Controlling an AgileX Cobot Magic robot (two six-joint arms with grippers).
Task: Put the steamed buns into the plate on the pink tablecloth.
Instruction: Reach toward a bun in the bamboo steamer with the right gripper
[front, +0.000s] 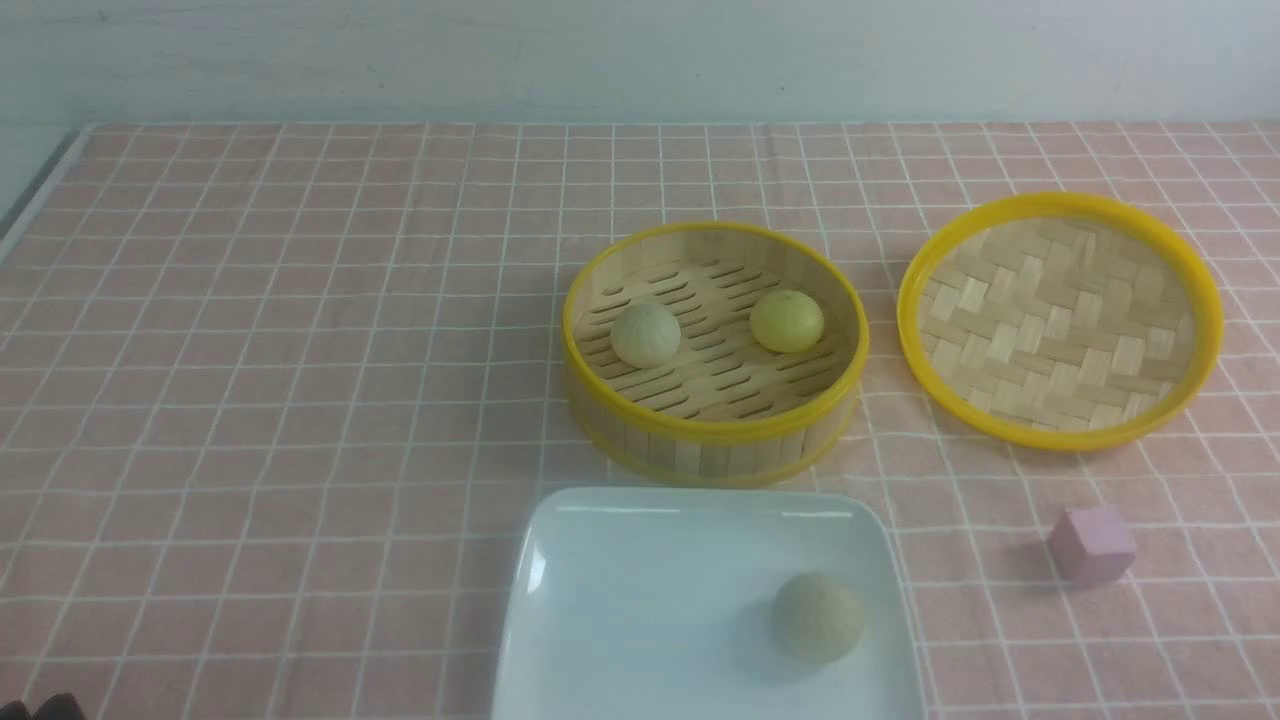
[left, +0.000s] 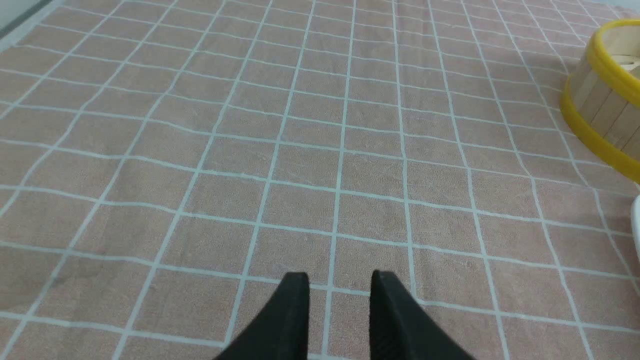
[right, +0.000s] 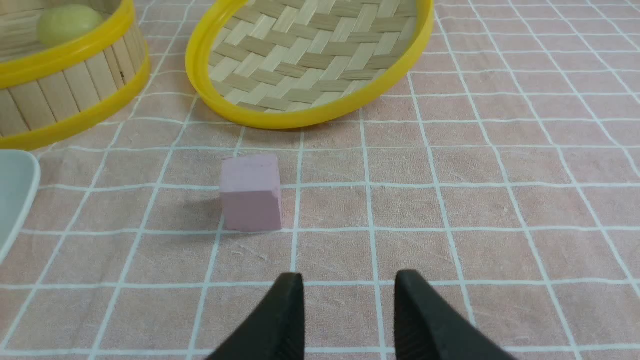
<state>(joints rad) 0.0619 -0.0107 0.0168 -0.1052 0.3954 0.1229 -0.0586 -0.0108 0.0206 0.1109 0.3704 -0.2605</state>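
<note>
A greenish-beige steamed bun (front: 817, 617) lies on the white plate (front: 640, 600) at the near middle of the pink tablecloth (front: 300, 350). A pale cream bun (front: 645, 334) and a yellow bun (front: 787, 320) sit inside the bamboo steamer (front: 715, 440) just behind the plate. My left gripper (left: 340, 280) is open and empty over bare cloth, left of the steamer (left: 605, 100). My right gripper (right: 348, 280) is open and empty, low over the cloth near the pink cube (right: 250, 192). The right wrist view also shows the yellow bun (right: 67, 22) and the plate's edge (right: 15, 190).
The woven yellow-rimmed lid (front: 1060, 320) lies upside down right of the steamer; it also shows in the right wrist view (right: 310, 55). The pink cube (front: 1090, 543) sits right of the plate. A white wall runs behind the table's far edge.
</note>
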